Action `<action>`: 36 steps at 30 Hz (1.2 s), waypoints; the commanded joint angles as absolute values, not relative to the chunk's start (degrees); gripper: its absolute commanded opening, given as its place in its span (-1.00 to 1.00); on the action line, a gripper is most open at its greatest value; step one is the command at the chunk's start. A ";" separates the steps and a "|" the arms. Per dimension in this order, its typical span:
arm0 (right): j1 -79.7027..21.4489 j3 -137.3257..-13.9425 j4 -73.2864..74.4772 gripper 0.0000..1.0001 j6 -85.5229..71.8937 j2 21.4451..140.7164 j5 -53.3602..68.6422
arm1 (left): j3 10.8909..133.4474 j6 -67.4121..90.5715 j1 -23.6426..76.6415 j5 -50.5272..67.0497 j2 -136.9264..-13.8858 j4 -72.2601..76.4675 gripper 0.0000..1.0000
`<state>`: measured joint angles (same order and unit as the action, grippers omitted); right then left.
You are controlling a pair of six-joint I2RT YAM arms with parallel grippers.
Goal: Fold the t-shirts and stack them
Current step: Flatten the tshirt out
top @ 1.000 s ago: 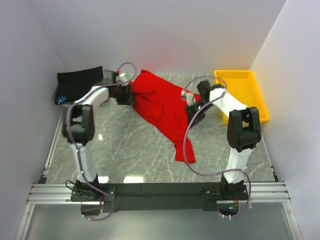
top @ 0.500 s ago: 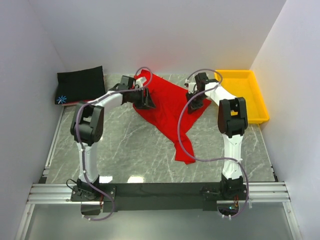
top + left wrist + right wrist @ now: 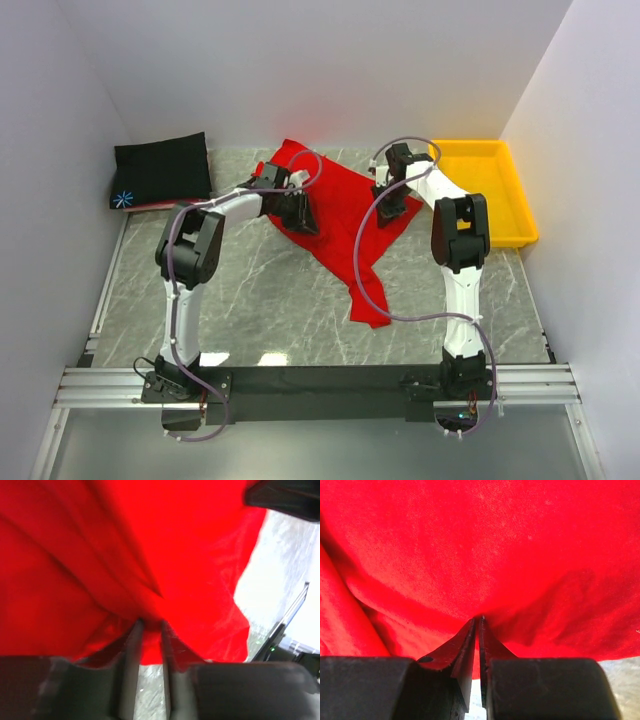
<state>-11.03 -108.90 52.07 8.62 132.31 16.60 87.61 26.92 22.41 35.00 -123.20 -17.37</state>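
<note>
The bright red t-shirt (image 3: pixel 340 215) lies crumpled across the back middle of the table, with one end trailing toward the front. My left gripper (image 3: pixel 298 212) sits at its left edge. In the left wrist view its narrow jaws (image 3: pixel 150 625) pinch a fold of the red cloth (image 3: pixel 150 555). My right gripper (image 3: pixel 388 208) is at the shirt's right edge, its tips (image 3: pixel 479 619) almost together on red fabric (image 3: pixel 485 545). A folded black t-shirt (image 3: pixel 160 168) with a blue-white starburst mark (image 3: pixel 123 199) rests at the back left.
A yellow plastic tray (image 3: pixel 485 180) stands at the back right, close behind my right arm. White walls close in the table on the left, back and right. Light purple cables loop over both arms above the shirt.
My left gripper slid right along the shirt's left edge and narrowed onto the cloth. The right gripper moved back a little and tightened. The shirt's back part has shifted and bunched.
</note>
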 commanded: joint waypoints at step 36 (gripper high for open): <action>-19.25 -100.65 67.95 -0.47 19.87 110.55 18.72 | 73.46 -20.22 -14.16 25.39 -94.05 -49.14 0.15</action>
